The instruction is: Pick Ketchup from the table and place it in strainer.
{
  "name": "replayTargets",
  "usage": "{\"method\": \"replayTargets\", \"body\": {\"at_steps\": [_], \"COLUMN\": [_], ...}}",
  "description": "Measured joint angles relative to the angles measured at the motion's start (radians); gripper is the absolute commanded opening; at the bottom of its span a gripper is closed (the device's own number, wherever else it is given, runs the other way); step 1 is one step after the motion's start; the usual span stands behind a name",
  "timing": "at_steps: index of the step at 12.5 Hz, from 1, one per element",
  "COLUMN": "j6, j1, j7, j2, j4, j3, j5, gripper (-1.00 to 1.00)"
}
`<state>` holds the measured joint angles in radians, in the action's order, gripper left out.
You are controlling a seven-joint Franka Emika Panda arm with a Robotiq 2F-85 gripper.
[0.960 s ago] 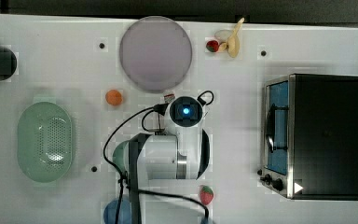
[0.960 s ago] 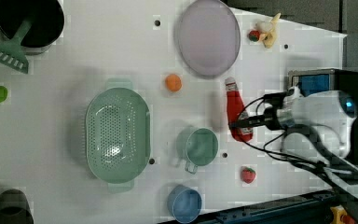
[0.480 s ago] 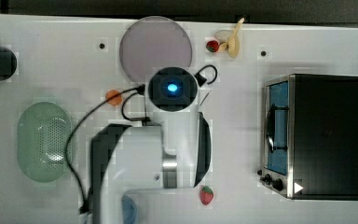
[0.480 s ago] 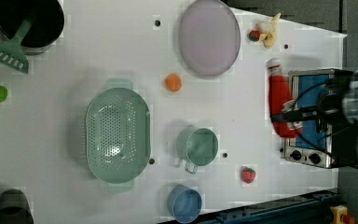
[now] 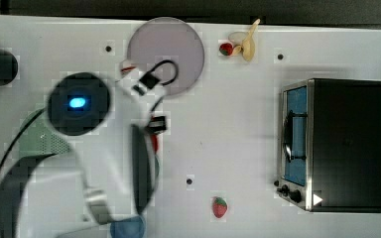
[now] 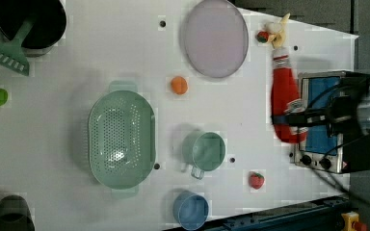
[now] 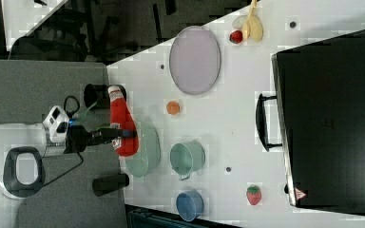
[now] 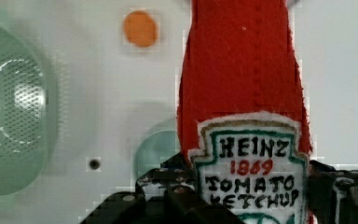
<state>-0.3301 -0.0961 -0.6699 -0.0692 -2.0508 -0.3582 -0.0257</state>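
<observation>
My own arm blurs across the top view's left, covering most of the strainer (image 5: 42,141) & nearly all of the Ketchup (image 5: 154,143), just a red sliver showing. Blue bowl (image 5: 127,228) cut by bottom edge there. Wrist view: Ketchup label cut off at the edge, my fingers (image 8: 177,196) only partly in pic. Strainer cropped at the edge there, too. Left view: Ketchup covers part of the toaster oven (image 6: 325,86) front.

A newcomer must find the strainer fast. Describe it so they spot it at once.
In the left view, start at the round lilac plate and go down and left past the orange ball. The strainer is the big pale-green oval basket; unlike the green mug beside it, its bottom is dotted with holes.
</observation>
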Motion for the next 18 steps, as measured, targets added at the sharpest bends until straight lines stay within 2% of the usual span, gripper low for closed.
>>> {"method": "replayTargets", "body": {"at_steps": [2, 7, 11, 12, 15, 16, 18], "j6": [-0.01, -0.211, -0.473, -0.524, -0.62, -0.623, -0.613], "j1": [0.007, 0.041, 0.086, 0.09, 0.109, 0.111, 0.11], "j7": [0.111, 0.36, 0.523, 0.571, 0.675, 0.691, 0.716], "j2": [0.034, 0.156, 0.345, 0.388, 0.499, 0.515, 0.513], "j4": [-0.004, -0.031, -0.041, -0.055, -0.082, -0.094, -0.113], "j3": [-0.101, -0.313, -0.387, -0.396, -0.382, -0.373, -0.358], "j5": [-0.002, -0.008, 0.006, 0.017, 0.06, 0.094, 0.096], "gripper": [0.24, 0.24, 0.24, 0.32, 0.96, 1.0, 1.0]}}
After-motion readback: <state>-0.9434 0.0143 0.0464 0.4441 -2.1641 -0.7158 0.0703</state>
